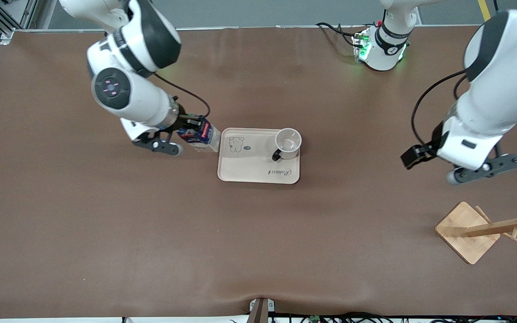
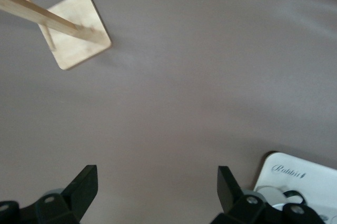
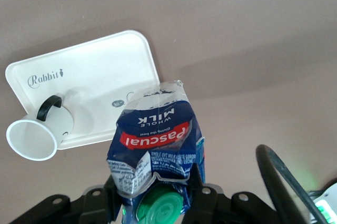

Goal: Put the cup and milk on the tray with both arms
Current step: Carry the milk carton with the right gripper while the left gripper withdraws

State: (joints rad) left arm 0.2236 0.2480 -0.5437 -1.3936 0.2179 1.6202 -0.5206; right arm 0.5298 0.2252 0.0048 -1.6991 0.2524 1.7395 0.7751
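The beige tray (image 1: 249, 168) lies mid-table; it also shows in the right wrist view (image 3: 105, 66), and a corner of it in the left wrist view (image 2: 308, 174). The white cup (image 1: 288, 143) stands upright on the tray's end toward the left arm, black handle toward the front camera; the right wrist view shows it too (image 3: 39, 137). My right gripper (image 1: 190, 130) (image 3: 155, 182) is shut on the top of the blue milk carton (image 1: 204, 137) (image 3: 152, 134), by its green cap. It holds the carton tilted well above the table, just outside the tray's edge toward the right arm. My left gripper (image 1: 483, 169) (image 2: 156, 179) is open and empty over bare table.
A wooden rack with a square base (image 1: 467, 231) (image 2: 79, 29) stands toward the left arm's end, nearer the front camera than the left gripper. A brown mat (image 1: 151, 233) covers the table.
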